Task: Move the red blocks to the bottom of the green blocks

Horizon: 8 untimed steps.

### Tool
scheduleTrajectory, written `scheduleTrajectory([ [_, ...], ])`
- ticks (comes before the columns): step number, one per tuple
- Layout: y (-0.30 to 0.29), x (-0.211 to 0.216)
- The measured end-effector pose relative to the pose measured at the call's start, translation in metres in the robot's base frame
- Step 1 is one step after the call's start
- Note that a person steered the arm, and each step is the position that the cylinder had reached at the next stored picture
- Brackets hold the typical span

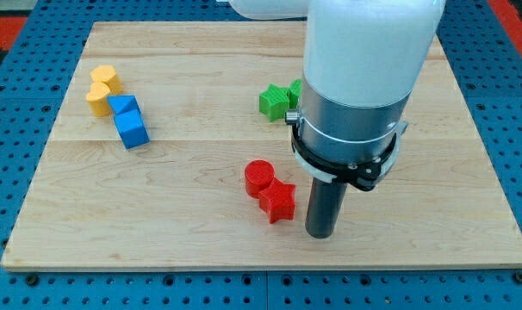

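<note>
progress: looked nearly done, red cylinder (259,176) + red star (279,202) touching, sat below green blocks (279,98) | my tip (320,234) bare rod, held nothing, just right of red star | counts: 2 red, 2 green, 2 blue (128,121), 2 yellow (101,89)

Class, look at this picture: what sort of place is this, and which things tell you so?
Probably a robotics lab bench: a wooden board sits on a blue perforated base, and a robot arm's rod tip stands beside small coloured blocks.
</note>
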State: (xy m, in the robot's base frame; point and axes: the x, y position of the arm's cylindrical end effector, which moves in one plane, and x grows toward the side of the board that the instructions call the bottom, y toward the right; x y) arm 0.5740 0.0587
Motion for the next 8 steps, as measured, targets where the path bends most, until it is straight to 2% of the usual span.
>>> scheduleTrajectory([
  [1, -0.030, -0.024],
  [3, -0.036, -0.004],
  [5, -0.037, -0.004],
  [8, -0.077, -0.012],
])
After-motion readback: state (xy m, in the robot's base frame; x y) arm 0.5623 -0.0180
